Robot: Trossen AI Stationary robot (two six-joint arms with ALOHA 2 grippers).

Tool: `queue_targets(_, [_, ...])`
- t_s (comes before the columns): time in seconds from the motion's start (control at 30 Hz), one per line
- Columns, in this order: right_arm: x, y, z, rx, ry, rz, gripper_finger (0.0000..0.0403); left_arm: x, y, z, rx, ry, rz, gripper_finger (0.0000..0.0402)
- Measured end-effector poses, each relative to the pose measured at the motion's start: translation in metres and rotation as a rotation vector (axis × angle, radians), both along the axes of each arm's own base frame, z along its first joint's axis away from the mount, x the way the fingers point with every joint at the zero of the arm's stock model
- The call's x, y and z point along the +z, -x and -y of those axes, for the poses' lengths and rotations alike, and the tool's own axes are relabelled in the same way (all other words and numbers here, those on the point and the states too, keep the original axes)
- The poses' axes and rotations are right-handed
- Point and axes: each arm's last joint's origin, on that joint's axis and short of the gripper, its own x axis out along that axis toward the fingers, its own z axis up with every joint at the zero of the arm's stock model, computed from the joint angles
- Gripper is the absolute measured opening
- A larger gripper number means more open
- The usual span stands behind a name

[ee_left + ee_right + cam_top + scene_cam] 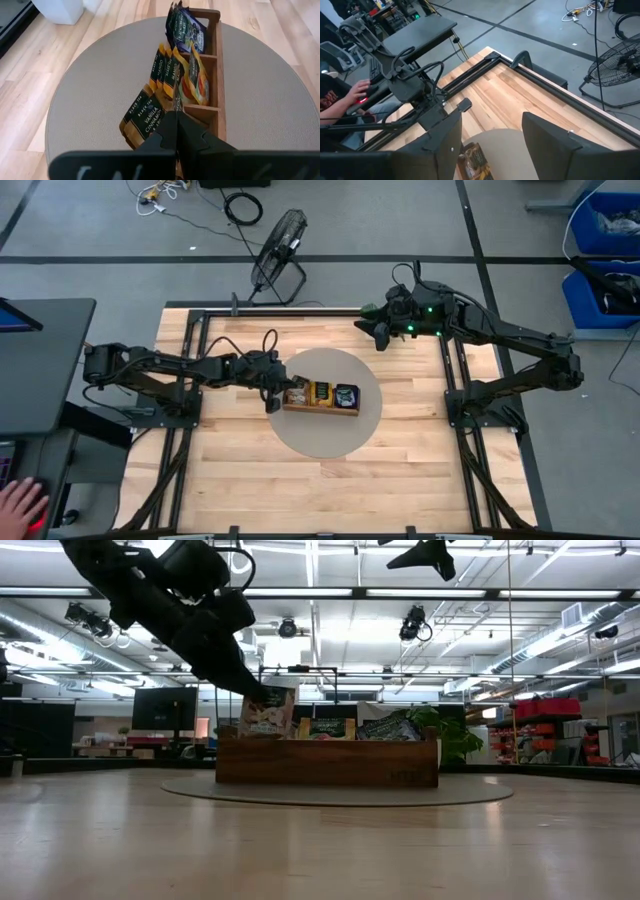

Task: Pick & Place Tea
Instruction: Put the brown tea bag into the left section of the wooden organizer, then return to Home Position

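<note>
A long brown wooden tray [320, 409] [330, 762] sits on a round grey mat [320, 438]. Tea packets stand upright in its three compartments. Blue ones [187, 30] fill the end nearest the table's right edge, and black-and-orange ones [185, 75] the middle. Black-and-gold ones [145, 117] are in the end nearest the table's left edge. My left gripper [275, 392] [176, 131] is at that left end, shut on a packet [268, 712]. My right gripper [381, 332] [492, 135] hangs open, high over the table's far side, away from the tray. My left gripper pinches the upper edge [266, 692] of one tea packet between its two fingers, slanting down from the table's left side. The packet stands upright and taller than its neighbours. Its lower part is behind the tray's wall in the left end compartment. The fingers [167, 132] hide the contact in the wrist view.
Bare wood table [250, 480] surrounds the mat on all sides. A metal frame [200, 315] runs along the table's edges. A floor fan [278, 255] stands beyond the far edge and blue bins [605, 240] stand off to the right. A person's hand [20, 505] rests at a desk on the left.
</note>
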Motion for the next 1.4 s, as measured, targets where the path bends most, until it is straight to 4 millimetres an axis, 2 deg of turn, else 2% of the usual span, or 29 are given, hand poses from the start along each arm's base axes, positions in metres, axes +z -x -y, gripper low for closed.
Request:
queue_targets(0.2, [0.000, 0.000, 0.000, 0.000, 0.000, 0.000, 0.0214, -0.001, 0.000, 0.000, 0.000, 0.000, -0.002, 0.0001])
queue_targets(0.5, [0.000, 0.000, 0.000, 0.000, 0.000, -0.002, 0.0214, -0.017, -0.007, -0.001, 0.002, 0.014, -0.053, 0.0001])
queue_targets(0.77, [0.000, 0.000, 0.000, 0.000, 0.000, -0.001, 0.0214, -0.018, -0.008, -0.001, 0.011, 0.010, -0.053, 0.0010])
queue_targets(1.03, [0.000, 0.000, 0.000, 0.000, 0.000, -0.001, 0.0214, -0.017, -0.008, -0.002, 0.012, 0.009, -0.039, 0.0061])
queue_targets(1.4, [0.000, 0.000, 0.000, 0.001, 0.000, -0.002, 0.0214, -0.015, -0.009, -0.002, 0.013, 0.007, -0.022, 0.0157])
